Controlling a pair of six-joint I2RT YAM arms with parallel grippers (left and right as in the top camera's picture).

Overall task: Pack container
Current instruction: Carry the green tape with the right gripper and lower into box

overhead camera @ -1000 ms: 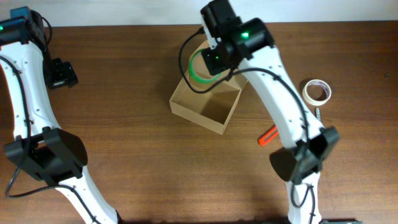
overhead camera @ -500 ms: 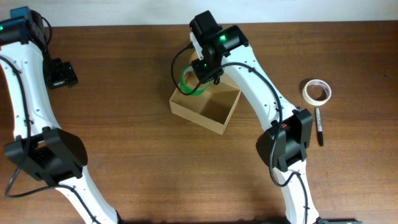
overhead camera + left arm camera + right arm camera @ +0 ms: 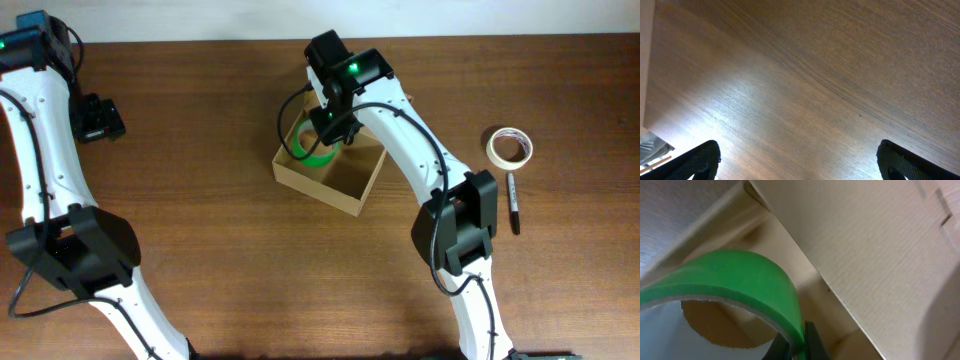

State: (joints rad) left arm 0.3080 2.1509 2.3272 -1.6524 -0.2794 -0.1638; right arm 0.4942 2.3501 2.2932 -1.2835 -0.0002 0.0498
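Tan cardboard forms the container (image 3: 350, 175), which sits open-topped near the middle of the wooden table (image 3: 200, 230), turned at an angle, with the right part of its floor bare. The right gripper (image 3: 796, 349) hangs over the box's far left corner, pinched onto the band of a green tape roll (image 3: 314, 146). In the right wrist view the band passes between the two dark fingers (image 3: 812, 339), and the roll is tilted, with the box's inner wall and corner close behind it. Whether the roll touches the floor of the box I cannot tell. The left gripper (image 3: 797, 162) is well apart from the container, far out on the left side, its fingers spread wide with only wood between them. A white tape roll (image 3: 510, 146) and a black marker (image 3: 513, 203) lie to the right of the box, near each other.
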